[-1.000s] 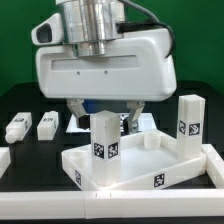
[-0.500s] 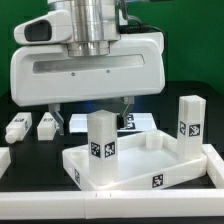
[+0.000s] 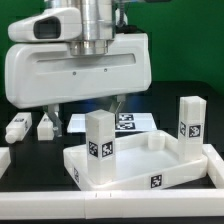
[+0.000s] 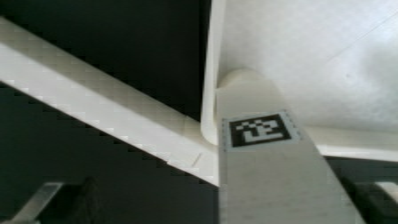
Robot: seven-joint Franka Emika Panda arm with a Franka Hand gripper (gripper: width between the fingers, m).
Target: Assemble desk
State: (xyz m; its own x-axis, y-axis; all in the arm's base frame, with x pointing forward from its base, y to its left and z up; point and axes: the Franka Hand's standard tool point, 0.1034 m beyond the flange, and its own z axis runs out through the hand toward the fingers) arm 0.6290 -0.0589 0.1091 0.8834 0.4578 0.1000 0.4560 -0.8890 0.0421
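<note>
The white desk top point(image 3: 150, 165) lies at the centre right of the exterior view, rim up. Two tagged legs stand upright in it: one point(image 3: 100, 145) at its front left corner, one point(image 3: 190, 118) at its right side. Two more legs point(image 3: 17, 127) point(image 3: 47, 124) lie loose on the black table at the exterior view's left. My gripper point(image 3: 88, 106) hangs open and empty above the front left leg, its fingers apart on either side. In the wrist view that leg point(image 4: 267, 170) with its tag rises between the dark fingers point(image 4: 59, 200), beside the desk top point(image 4: 311, 50).
The marker board point(image 3: 127, 122) lies behind the desk top. White border bars run along the front point(image 3: 110, 208), the left point(image 3: 5, 158) and the right point(image 3: 215, 160). One bar crosses the wrist view diagonally point(image 4: 98, 85).
My gripper has shifted toward the exterior view's left, still above the front left leg. That leg stays standing in the desk top. The desk top has turned slightly, with its legs.
</note>
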